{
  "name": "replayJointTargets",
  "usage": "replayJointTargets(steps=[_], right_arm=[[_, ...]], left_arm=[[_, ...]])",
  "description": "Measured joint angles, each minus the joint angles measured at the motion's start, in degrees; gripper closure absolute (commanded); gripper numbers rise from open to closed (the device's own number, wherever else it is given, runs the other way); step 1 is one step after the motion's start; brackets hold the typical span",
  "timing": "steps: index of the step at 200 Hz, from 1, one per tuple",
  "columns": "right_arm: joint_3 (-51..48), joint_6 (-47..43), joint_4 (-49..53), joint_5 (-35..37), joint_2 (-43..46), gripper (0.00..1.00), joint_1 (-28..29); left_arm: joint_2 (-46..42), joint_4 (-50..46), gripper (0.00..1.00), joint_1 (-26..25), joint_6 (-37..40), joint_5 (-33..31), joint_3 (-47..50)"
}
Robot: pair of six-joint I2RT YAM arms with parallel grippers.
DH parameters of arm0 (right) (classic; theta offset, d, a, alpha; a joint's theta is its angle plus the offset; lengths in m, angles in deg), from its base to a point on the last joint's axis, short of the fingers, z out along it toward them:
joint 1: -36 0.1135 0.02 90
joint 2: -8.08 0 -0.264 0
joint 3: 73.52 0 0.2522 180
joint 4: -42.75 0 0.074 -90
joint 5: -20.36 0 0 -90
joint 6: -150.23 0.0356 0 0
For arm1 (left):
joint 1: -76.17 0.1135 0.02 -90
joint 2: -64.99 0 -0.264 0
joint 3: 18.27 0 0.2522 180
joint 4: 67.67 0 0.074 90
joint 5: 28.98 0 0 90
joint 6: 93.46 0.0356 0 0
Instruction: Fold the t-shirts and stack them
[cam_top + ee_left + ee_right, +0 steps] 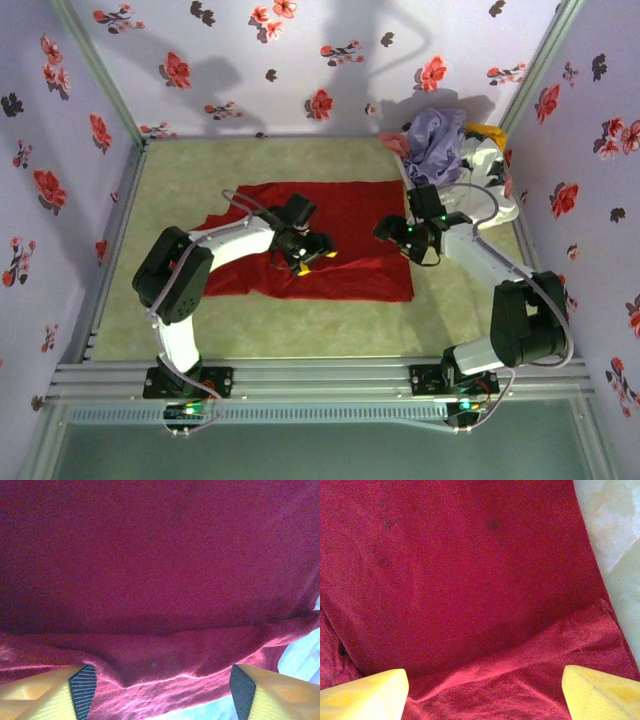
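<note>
A: Whereabouts for the red shirt?
B: Mid-worktop, spread flat, long axis running L to R. Near hem rumpled.
A: And the L claw?
B: Over the near-middle of the shirt, pointing R. Fingers spread wide, pinching nothing. From the wrist cam, straddles a raised ridge of cloth along the hem. Can't tell if touching.
A: R claw?
B: Spread too, nothing pinched. Over the R part of the shirt, facing L toward the other claw. From its wrist cam, turned-over flap just ahead of the fingers, bare worktop off to the R.
A: Which arm for the fold, then?
B: Prob both. Near hem right under L claw, R edge closest to R claw. Looks like closing on a cloth edge first, then carrying it across the short axis.
A: Anything in the way?
B: Nothing on the red one. Far R corner: lavender shirt heaped on a white basket, w/ pink cloth and yellow-orange cloth beside it. Well apart from the L claw, but right next to the R one. Basket near the R forearm though, so worth watching on any swing back.
</note>
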Motion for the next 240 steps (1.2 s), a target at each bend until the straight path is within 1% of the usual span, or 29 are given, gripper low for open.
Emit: replayJointTargets(steps=[43, 78, 98, 119, 132, 138, 149, 163, 183, 197, 210, 222, 240], right_arm=[[0.2, -0.66, 2.08, 0.0, 1.9, 0.19, 0.0], [0.2, -1.49, 4.37, -0.04, 1.97, 0.22, 0.02], [-0.2, -1.55, 4.85, -0.26, 2.08, 0.24, 0.59], [-1.29, -1.11, 5.88, 0.04, 2.03, 0.26, 2.38], [-2.08, -0.66, 6.45, 0.55, 1.57, 0.28, 3.93], [-2.6, -0.33, 6.47, 0.68, 1.36, 0.28, 4.5], [-3.91, 0.35, 6.47, 0.66, 1.07, 0.28, 5.55], [-5.46, 0.9, 6.54, 0.66, 1.05, 0.28, 6.54], [-6.29, 1.33, 6.54, 0.61, 0.76, 0.28, 7.72], [-6.29, 1.51, 6.08, 0.39, 0.33, 0.27, 8.39], [-6.16, 1.51, 5.88, 0.22, -0.61, 0.27, 8.94], [-5.7, 1.51, 5.86, 0.02, -1.88, 0.27, 9.4], [-4.59, 1.51, 5.68, -0.28, -3.41, 0.27, 9.99]], left_arm=[[3.54, 0.31, 0.26, 1.14, 0.26, -0.02, -4.5], [4.39, -4.22, 0.25, 3.19, 3.76, -3.58, -9.92], [2.36, -8.9, 0.25, 3.98, 7.04, -6.99, -11.5], [-3.74, -16.31, 0.25, 5.99, 10.45, -11.02, -9.92], [-9.79, -20.11, 0.26, 9.51, 12.59, -12.92, -6.21], [-12.68, -21.92, 0.26, 11.89, 13.75, -13.79, -4.11], [-17.75, -25.22, 0.26, 17.14, 15.82, -15.37, -0.09], [-23.34, -28.61, 0.25, 25.24, 18.95, -17.18, 5.6], [-28.37, -32.04, 0.25, 35.15, 23.41, -18.08, 12.02], [-30.16, -32.96, 0.25, 41.2, 26.32, -17.14, 15.04], [-30.36, -32.74, 0.25, 45.72, 28.72, -15.34, 16.72], [-29.59, -32.41, 0.25, 48.46, 30.42, -13.38, 17.49], [-26.86, -31.34, 0.24, 50.14, 32.33, -10.56, 17.46]])
